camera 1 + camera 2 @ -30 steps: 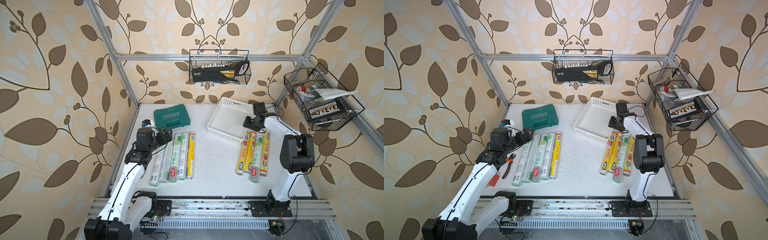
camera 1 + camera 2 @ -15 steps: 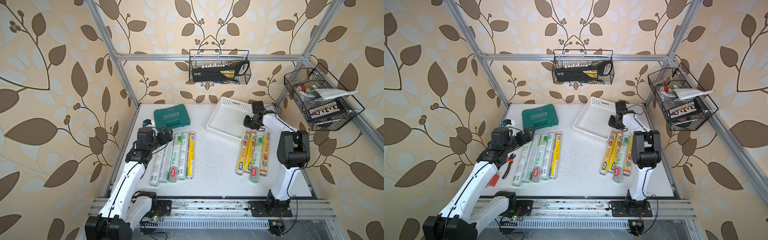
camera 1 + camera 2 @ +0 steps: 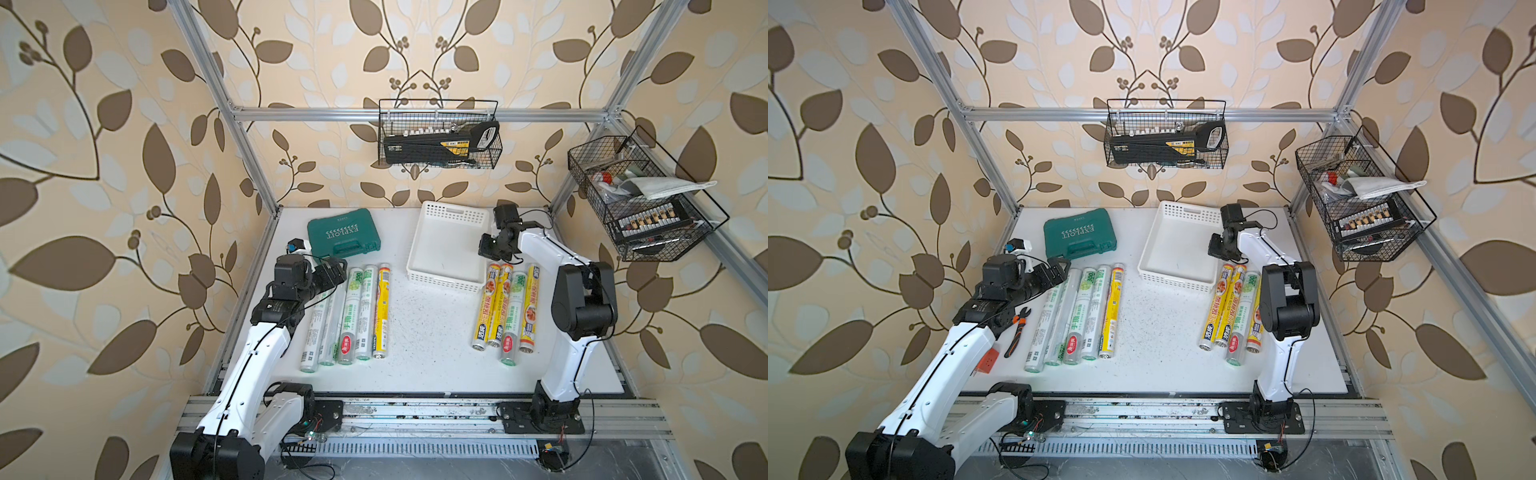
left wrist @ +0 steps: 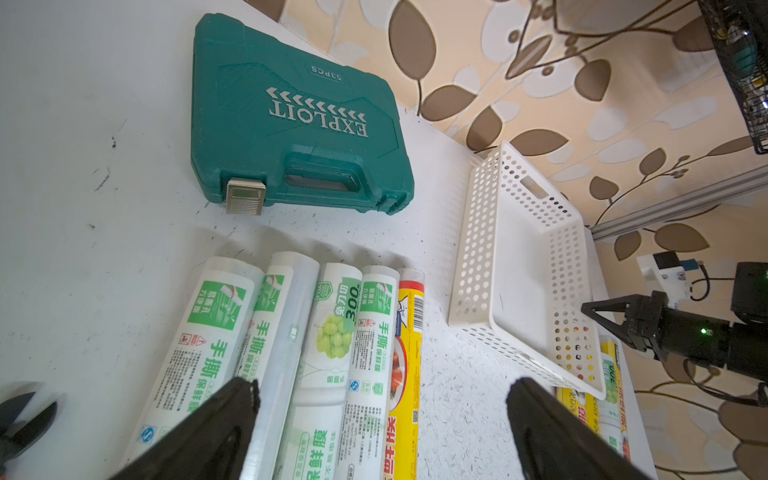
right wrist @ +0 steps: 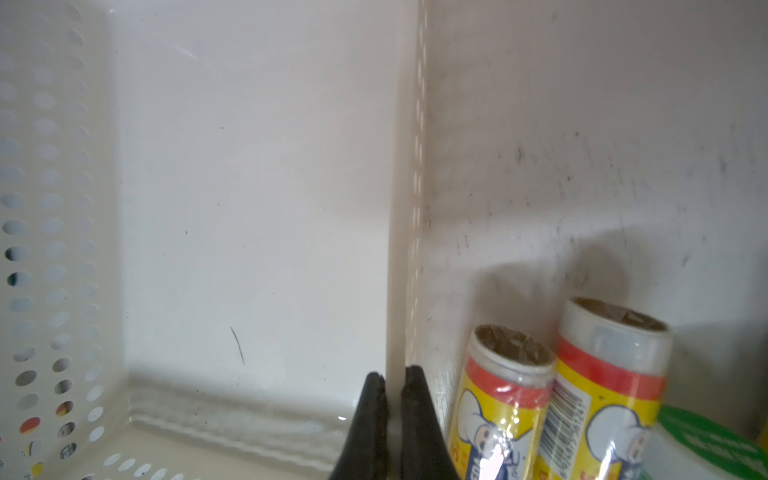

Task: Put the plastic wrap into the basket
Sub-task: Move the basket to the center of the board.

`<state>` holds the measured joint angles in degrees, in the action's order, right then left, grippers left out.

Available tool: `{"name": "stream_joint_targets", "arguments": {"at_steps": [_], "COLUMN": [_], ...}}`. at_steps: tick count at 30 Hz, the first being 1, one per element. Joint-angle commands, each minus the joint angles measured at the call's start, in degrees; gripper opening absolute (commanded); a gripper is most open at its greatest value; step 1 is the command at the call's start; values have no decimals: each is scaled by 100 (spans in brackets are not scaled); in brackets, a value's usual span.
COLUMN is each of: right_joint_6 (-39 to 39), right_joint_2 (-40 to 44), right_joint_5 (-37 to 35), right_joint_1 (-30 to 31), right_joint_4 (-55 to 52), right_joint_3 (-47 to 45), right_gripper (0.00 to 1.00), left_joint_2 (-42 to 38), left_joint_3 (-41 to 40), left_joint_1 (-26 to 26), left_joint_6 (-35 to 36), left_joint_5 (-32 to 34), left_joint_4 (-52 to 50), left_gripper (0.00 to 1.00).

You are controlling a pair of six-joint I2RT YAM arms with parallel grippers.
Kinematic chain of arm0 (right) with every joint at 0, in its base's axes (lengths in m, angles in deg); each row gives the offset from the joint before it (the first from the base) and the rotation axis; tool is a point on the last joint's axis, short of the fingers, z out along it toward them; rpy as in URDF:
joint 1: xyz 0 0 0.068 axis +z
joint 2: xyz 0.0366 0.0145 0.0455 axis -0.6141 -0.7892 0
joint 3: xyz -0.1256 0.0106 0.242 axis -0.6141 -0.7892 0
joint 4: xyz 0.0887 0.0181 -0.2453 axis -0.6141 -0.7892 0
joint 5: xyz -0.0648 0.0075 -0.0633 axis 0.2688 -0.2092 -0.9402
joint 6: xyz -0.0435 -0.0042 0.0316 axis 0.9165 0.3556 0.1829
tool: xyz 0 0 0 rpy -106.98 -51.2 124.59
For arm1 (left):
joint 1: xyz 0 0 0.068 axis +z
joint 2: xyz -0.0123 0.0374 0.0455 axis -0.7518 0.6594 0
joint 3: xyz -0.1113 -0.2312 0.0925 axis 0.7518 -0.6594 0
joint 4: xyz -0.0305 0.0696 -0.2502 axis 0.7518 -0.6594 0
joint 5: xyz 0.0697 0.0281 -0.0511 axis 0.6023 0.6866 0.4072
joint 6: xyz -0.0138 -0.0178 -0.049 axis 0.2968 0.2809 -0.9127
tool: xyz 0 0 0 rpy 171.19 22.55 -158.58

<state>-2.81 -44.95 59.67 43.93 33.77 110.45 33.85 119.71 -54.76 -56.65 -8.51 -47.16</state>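
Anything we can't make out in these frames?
- Right gripper: tips hidden under its own wrist in both top views; only the wrist views show them shut on the basket wall.
- Two rolls: far ends covered by the left gripper in both top views.
- Pliers: cut off by the frame edge in the left wrist view.
- Side wire basket contents: too small and tangled in both top views.

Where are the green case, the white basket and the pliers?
green case (image 3: pixel 344 237): in a top view, middle of its lid.
white basket (image 3: pixel 444 249): in a top view, its bare floor.
pliers (image 3: pixel 1016 332): in a top view, on a handle.
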Motion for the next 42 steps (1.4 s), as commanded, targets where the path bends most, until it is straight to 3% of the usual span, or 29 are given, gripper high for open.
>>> {"name": "stream_joint_targets", "arguments": {"at_steps": [1,26,42], "right_joint_6": [-25,-742,-1165], "right_joint_2": [347,2372,3289], "right_joint_5": [-17,-408,-662], "right_joint_1": [183,1479,1969], "right_joint_4": [-234,-223,-227], "right_joint_3": [-334,-2644,-3530], "right_gripper": [6,9,10], "left_joint_2": [-94,-181,-312], "left_joint_3": [119,-4,-55], "left_joint_1": [-7,-14,-14], "left_joint_6": [116,-17,-101], "left_joint_5": [-171,-561,-601], "left_joint_4": [-83,-96,-106], "left_gripper": [99,99,99]}}
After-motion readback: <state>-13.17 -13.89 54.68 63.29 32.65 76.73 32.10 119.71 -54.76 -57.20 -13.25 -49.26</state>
